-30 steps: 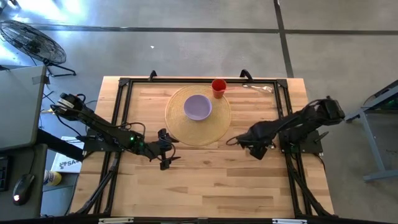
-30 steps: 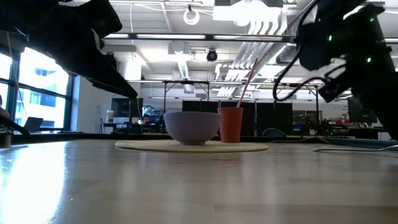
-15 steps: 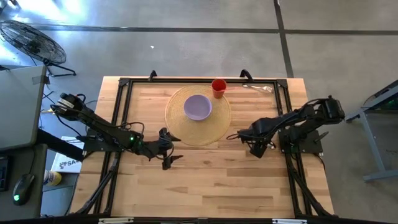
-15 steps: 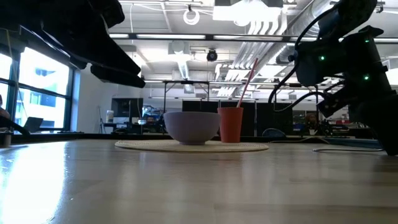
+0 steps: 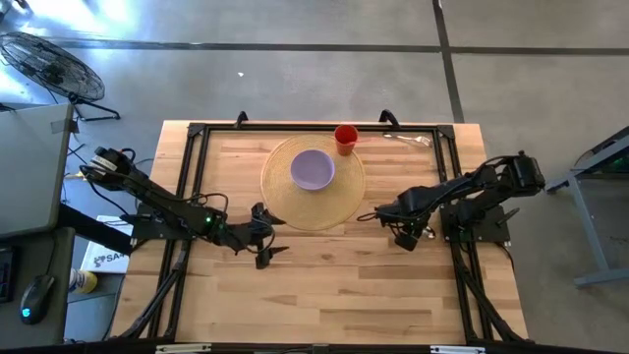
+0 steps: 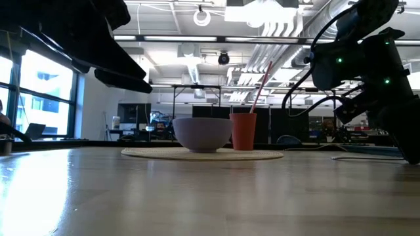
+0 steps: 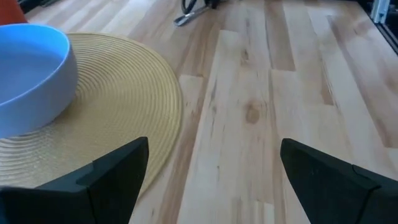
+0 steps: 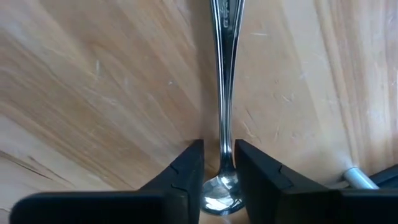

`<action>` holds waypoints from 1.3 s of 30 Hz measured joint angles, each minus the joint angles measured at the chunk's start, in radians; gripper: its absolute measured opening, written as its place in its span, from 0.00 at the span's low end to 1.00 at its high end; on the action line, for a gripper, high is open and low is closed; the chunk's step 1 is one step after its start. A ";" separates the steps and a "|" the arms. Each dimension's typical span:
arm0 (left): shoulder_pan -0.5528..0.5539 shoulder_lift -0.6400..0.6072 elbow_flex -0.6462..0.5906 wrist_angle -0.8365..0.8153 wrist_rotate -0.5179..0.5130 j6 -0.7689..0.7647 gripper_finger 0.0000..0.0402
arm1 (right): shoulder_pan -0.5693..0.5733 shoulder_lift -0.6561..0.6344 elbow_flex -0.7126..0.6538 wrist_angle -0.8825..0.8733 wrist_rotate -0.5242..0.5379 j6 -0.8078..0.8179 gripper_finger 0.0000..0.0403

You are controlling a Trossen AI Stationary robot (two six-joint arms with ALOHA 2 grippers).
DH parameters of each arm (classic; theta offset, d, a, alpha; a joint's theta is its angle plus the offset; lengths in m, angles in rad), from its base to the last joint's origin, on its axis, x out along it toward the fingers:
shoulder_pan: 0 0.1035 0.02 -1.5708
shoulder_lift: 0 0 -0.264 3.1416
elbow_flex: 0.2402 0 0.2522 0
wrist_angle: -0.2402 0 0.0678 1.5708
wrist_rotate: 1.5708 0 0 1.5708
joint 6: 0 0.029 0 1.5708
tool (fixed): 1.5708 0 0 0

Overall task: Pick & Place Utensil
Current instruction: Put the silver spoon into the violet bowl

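Note:
A silver spoon (image 8: 222, 74) is between the fingers of my right gripper (image 8: 219, 149), which is closing on it over the bare wood right of the round woven mat (image 5: 344, 202). In the high view this gripper (image 5: 381, 214) points toward the table's left. A purple bowl (image 5: 313, 169) stands on the mat, and a red cup (image 5: 345, 138) with a straw stands at the mat's far rim. My left gripper (image 5: 269, 234) hovers open at the mat's near left edge and holds nothing; its wrist view (image 7: 214, 162) shows mat and bowl ahead. My right gripper is closing its two fingers on the spoon at the neck (image 8: 222, 134), just above the spoon's bowl (image 8: 219, 194), which sits back between the fingers. The handle runs straight out past the fingertips, along them. Whether the handle's end touches the table, I cannot tell.
More silver cutlery (image 5: 408, 140) lies at the table's far right corner. A black frame (image 5: 197, 133) runs around the wooden table. Bare wood spreads over the near half of the table (image 5: 334, 295).
My right gripper, now closing on the spoon, has come down a little and shows lower in the low view. The left arm has edged slightly toward the right.

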 joint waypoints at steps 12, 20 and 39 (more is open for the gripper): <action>0.000 0.000 0.000 -0.001 0.094 0.010 0.89 | 0.001 0.001 0.005 0.011 -0.014 0.012 0.03; -0.012 0.000 0.000 0.009 0.053 0.087 0.89 | 0.062 0.003 0.106 0.017 0.021 0.046 0.04; -0.129 0.203 0.276 -0.069 -0.267 0.589 0.89 | 0.210 0.002 0.314 0.494 -0.101 -0.061 0.04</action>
